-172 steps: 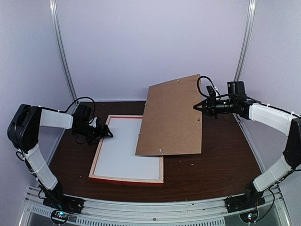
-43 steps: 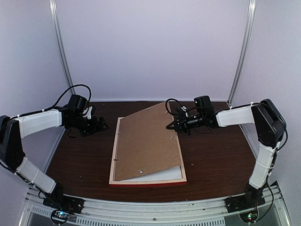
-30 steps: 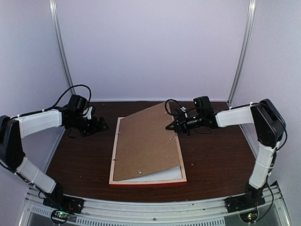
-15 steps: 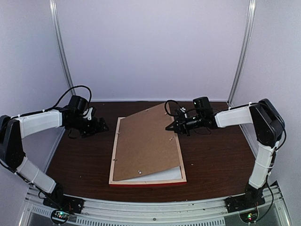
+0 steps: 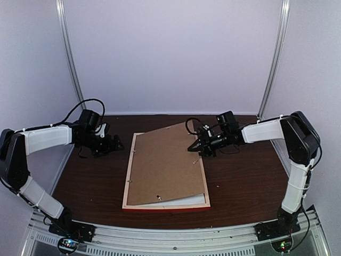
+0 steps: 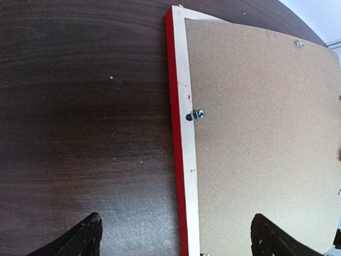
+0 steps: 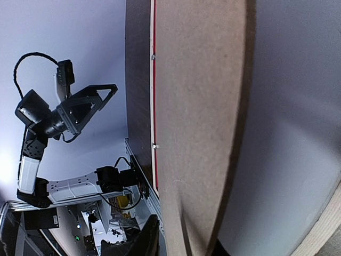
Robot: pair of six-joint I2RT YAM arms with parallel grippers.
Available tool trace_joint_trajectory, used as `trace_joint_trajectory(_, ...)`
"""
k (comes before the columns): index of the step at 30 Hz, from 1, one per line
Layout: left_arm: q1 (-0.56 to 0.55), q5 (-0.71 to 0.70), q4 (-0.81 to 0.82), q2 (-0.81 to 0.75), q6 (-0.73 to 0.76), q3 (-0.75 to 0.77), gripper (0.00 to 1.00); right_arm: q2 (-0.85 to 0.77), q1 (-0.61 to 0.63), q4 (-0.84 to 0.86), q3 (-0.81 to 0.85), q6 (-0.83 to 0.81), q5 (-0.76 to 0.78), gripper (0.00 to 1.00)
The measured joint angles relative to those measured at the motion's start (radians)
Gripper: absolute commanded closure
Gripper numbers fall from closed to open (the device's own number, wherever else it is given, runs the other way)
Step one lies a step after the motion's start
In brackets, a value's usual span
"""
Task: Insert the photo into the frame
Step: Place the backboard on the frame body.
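The brown backing board (image 5: pixel 165 168), earlier held high and slanted in the air by the right fingers (image 7: pixel 146 240), now lies low across the frame (image 5: pixel 165 207). Its far right corner has sunk nearer the rim. The frame sits further right on the bench (image 5: pixel 245 176), and only a sliver of white sheet (image 5: pixel 187 200) shows.

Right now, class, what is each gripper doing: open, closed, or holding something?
Left gripper: jaws wide open, holding nothing.
Right gripper: jaws either side of the backing board edge; whether they grip it cannot be told.
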Motion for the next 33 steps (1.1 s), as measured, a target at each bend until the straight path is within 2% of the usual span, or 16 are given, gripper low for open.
trace_joint_trajectory(13, 0.0, 0.006, 0.011, 0.009, -0.001, 0.0, 0.02, 0.012, 0.014, -0.277, 0.122, -0.196, 0.093, 0.49)
trace_joint_trajectory(19, 0.0, 0.01, 0.014, 0.009, -0.001, 0.0, 0.02, 0.021, 0.027, -0.391, 0.158, -0.273, 0.163, 0.41)
trace_joint_trajectory(33, 0.0, 0.016, 0.016, 0.009, -0.001, -0.018, 0.02, 0.053, 0.069, -0.562, 0.222, -0.388, 0.312, 0.35)
